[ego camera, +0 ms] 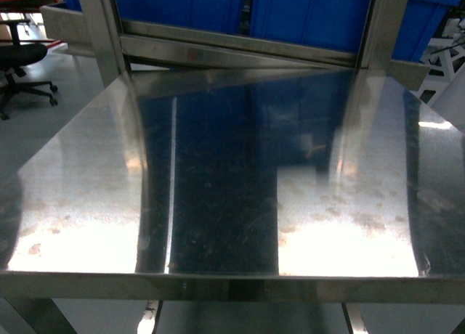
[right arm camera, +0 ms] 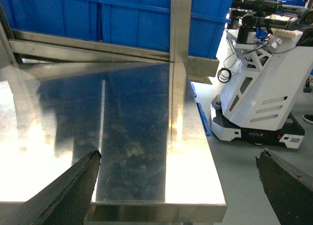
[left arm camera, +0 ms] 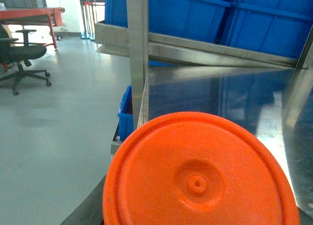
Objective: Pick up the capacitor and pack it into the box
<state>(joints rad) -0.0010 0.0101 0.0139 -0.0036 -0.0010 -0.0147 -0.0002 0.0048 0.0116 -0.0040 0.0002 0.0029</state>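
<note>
A large orange round cap with a dimple in its middle, the end of the capacitor [left arm camera: 198, 183], fills the lower half of the left wrist view. It sits right at my left gripper [left arm camera: 200, 217], whose jaws it hides apart from one dark finger [left arm camera: 85, 211] at the lower left. The capacitor hangs just off the front left corner of the steel table [left arm camera: 215, 95]. My right gripper [right arm camera: 178, 155] is open wide at the table's front right corner, with nothing between its dark fingers [right arm camera: 73, 186]. The box is out of view. Neither gripper shows in the head view.
The shiny steel table [ego camera: 232, 196] has steel uprights [ego camera: 102, 29] at the back, and blue plastic bins [ego camera: 312, 14] on a shelf behind them. A black office chair [left arm camera: 22, 56] stands on the floor at left. A white wheeled robot [right arm camera: 264, 88] stands right of the table.
</note>
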